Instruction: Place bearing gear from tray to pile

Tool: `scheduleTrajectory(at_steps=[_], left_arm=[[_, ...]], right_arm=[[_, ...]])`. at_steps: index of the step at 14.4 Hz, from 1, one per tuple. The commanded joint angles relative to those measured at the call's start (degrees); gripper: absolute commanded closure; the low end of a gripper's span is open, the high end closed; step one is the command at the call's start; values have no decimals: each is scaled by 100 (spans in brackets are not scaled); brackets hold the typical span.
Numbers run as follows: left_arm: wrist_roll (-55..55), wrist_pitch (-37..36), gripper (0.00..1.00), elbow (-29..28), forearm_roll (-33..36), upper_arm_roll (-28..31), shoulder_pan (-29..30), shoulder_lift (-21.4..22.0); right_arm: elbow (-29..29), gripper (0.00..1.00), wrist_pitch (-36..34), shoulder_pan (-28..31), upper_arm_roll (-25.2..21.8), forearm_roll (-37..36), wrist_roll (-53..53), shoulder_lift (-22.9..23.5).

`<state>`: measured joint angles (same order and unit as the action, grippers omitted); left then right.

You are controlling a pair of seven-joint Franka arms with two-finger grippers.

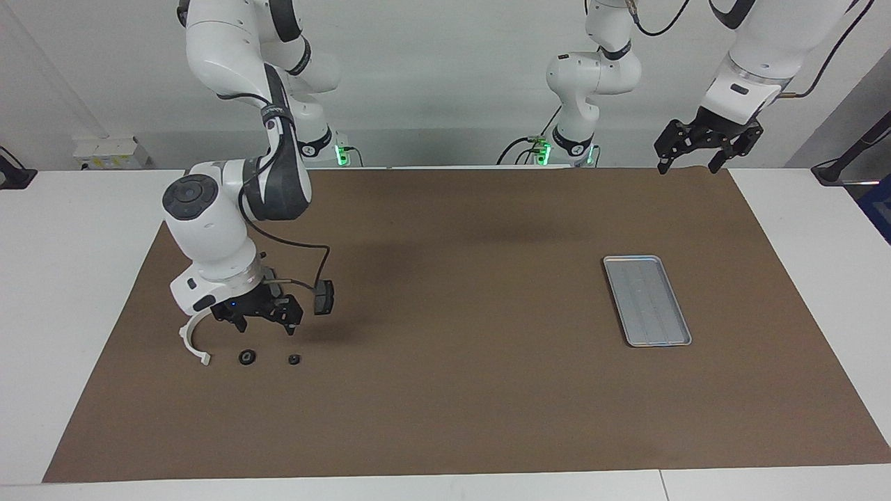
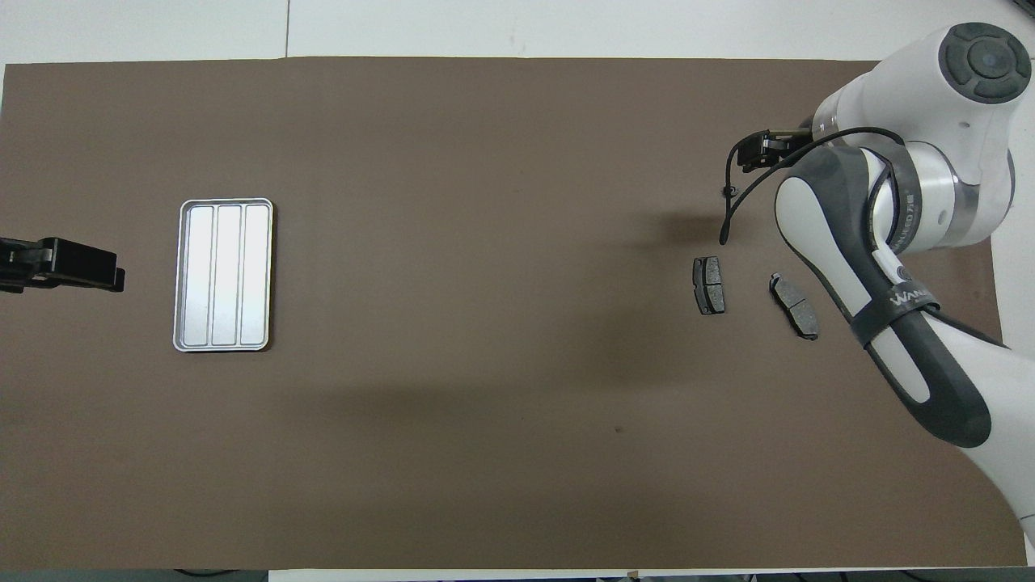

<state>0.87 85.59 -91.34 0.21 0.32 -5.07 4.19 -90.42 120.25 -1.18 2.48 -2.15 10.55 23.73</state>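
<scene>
The silver-grey tray (image 1: 647, 300) lies bare toward the left arm's end, also in the overhead view (image 2: 224, 275). The pile is at the right arm's end: a white arc bracket (image 1: 191, 339), two dark brake pads (image 2: 709, 284) (image 2: 794, 304), and two small black round parts (image 1: 246, 357) (image 1: 294, 360) on the mat. My right gripper (image 1: 266, 325) hangs open and empty a little above the mat, over the two small round parts. My left gripper (image 1: 688, 165) is open and empty, and waits raised over the middle of the mat's left edge.
A brown mat (image 1: 459, 390) covers the white table. The right arm's bulk hides the bracket and one round part in the overhead view; the other round part (image 2: 728, 191) shows there as a small dark dot.
</scene>
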Motion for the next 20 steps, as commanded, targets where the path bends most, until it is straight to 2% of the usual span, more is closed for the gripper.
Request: scheduleTrajectory(at_steps=[1, 4, 8, 12, 15, 20], left_arm=[[10, -60, 0, -33, -73, 73, -64, 38], [10, -60, 0, -33, -73, 73, -64, 38], [10, -60, 0, -33, -73, 73, -64, 38], [10, -60, 0, -33, -73, 73, -64, 38], [10, -60, 0, -33, -73, 73, -64, 38], [10, -60, 0, -33, -73, 73, -64, 38]], right_arm=[[-308, 0, -246, 82, 59, 56, -106, -508], [-861, 0, -817, 82, 68, 109, -150, -1377], [-916, 0, -1828, 74, 77, 504, -150, -2275], [-863, 0, -2320, 126, 94, 619, -176, -2785], [-863, 0, -2961, 135, 86, 619, -159, -3137], [-872, 0, -3359, 126, 86, 610, -141, -3243]])
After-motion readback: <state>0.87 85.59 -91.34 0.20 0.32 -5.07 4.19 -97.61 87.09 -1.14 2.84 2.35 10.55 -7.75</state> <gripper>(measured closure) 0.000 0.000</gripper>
